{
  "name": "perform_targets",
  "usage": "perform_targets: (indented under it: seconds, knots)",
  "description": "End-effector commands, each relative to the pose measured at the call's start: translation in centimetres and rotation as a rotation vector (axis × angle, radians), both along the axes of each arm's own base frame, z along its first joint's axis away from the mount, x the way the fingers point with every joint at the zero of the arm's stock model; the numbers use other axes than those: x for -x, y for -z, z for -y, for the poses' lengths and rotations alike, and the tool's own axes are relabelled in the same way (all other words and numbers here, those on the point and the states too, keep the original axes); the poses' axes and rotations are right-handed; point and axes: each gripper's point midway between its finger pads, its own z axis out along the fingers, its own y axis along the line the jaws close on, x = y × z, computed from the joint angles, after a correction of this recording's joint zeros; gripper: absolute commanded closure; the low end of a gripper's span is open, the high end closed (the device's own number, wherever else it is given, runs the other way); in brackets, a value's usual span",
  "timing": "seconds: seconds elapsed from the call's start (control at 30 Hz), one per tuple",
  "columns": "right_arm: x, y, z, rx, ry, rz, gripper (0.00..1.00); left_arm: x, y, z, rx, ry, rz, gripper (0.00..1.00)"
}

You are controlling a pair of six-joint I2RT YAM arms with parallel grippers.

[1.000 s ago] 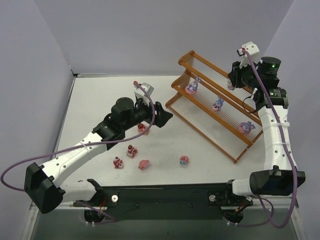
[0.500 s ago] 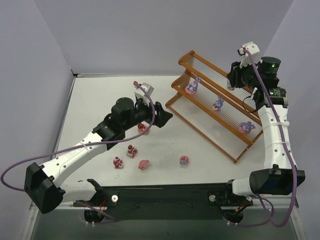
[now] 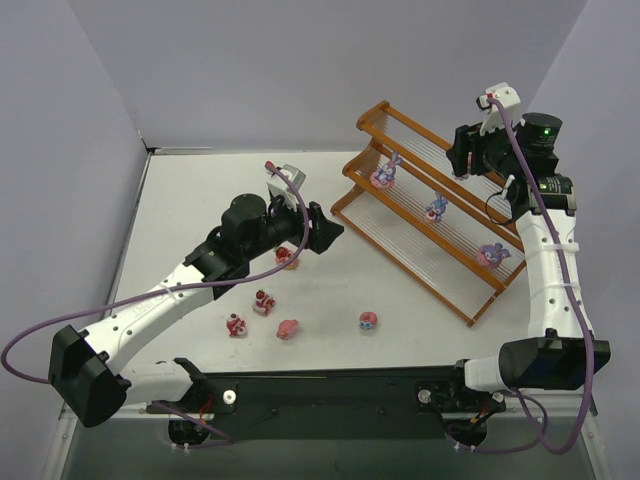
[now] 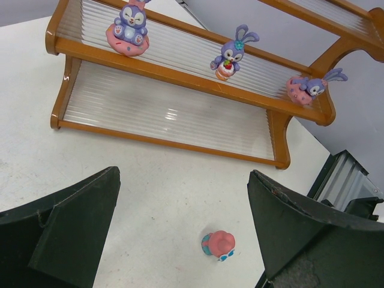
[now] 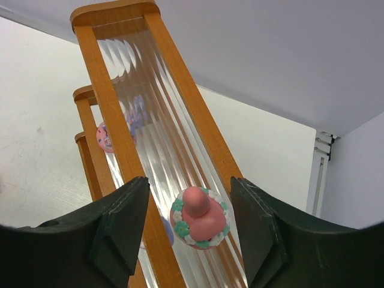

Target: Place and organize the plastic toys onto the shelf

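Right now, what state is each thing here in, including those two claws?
shelf: upright on the table.
pink toy: resting on the shelf's top tier.
three purple bunny toys: resting on the middle tier.
five other toys: loose on the table.
left gripper: open, nothing held, above the table.
right gripper: open, jaws either side of the pink toy.

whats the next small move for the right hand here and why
Probably lift the right hand straight up off the shelf. The right wrist view shows the pink figurine sitting upright on the top tier's rods. The fingers are spread to either side of it and not clamping, so a vertical retreat seems least likely to knock it over.
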Motion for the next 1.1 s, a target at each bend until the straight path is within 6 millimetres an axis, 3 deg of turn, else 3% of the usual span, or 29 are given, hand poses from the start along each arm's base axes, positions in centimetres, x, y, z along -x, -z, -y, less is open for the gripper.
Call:
perform_targets:
  seconds: [0.0,0.2,0.33,0.43,0.47,0.53,0.57,0.6,0.63,0.67,0.7,0.8,0.83,0.9,0.93,1.03,1.07]
  knots:
    - [0.8,-5.6,-0.3,-0.028,-0.004,0.147,0.4,-0.5,-1.8,0.0,0.038,-0.007,0.05,0.03]
    - [2.7,-9.3,-0.7,-0.094,0.013,0.213,0.28,-0.6,-2.3,-0.5,0.044,-0.029,0.063,0.03]
    - [5.5,-11.1,-2.6,-0.183,-0.053,0.183,0.27,-0.6,-2.8,-1.5,0.051,-0.069,0.079,0.03]
    - [8.2,-11.0,-5.6,-0.267,-0.152,0.122,0.27,-0.5,-2.9,-2.3,0.053,-0.1,0.086,0.03]
    - [9.8,-10.8,-7.8,-0.273,-0.212,0.102,0.27,-0.5,-3.1,-2.6,0.054,-0.115,0.089,0.03]
    - [11.1,-9.1,-9.7,-0.266,-0.25,0.056,0.27,-0.2,-2.9,-3.1,0.048,-0.124,0.084,0.03]
    - [13.2,-9.0,-12.0,-0.278,-0.327,0.046,0.27,0.0,-3.2,-3.5,0.052,-0.132,0.089,0.03]
    - [14.0,-8.3,-12.8,-0.28,-0.359,0.029,0.27,0.1,-2.9,-3.8,0.043,-0.141,0.08,0.03]
    - [14.6,-5.8,-13.8,-0.28,-0.381,-0.035,0.27,0.3,-2.9,-4.0,0.043,-0.141,0.078,0.03]
    - [16.4,-5.2,-15.3,-0.301,-0.436,-0.061,0.27,0.6,-3.0,-4.4,0.042,-0.143,0.076,0.03]
    - [17.1,-2.0,-16.2,-0.289,-0.462,-0.139,0.27,0.4,-2.8,-4.9,0.04,-0.171,0.076,0.03]
    - [20.6,2.0,-18.5,-0.255,-0.596,-0.228,0.27,1.1,-2.4,-5.8,0.027,-0.182,0.065,0.03]
    - [21.5,5.5,-19.0,-0.241,-0.617,-0.318,0.28,1.2,-2.2,-6.0,0.024,-0.185,0.065,0.03]
    - [22.8,8.0,-19.8,-0.213,-0.649,-0.368,0.28,1.5,-2.3,-6.5,0.026,-0.19,0.068,0.03]
    - [23.0,11.1,-19.7,-0.165,-0.632,-0.439,0.28,1.6,-2.3,-6.5,0.024,-0.186,0.067,0.03]
    - [23.7,15.2,-19.8,-0.093,-0.636,-0.539,0.32,1.8,-2.3,-6.8,0.021,-0.183,0.067,0.03]
    - [23.8,17.6,-19.9,-0.069,-0.632,-0.595,0.33,2.0,-2.4,-6.7,0.022,-0.177,0.068,0.03]
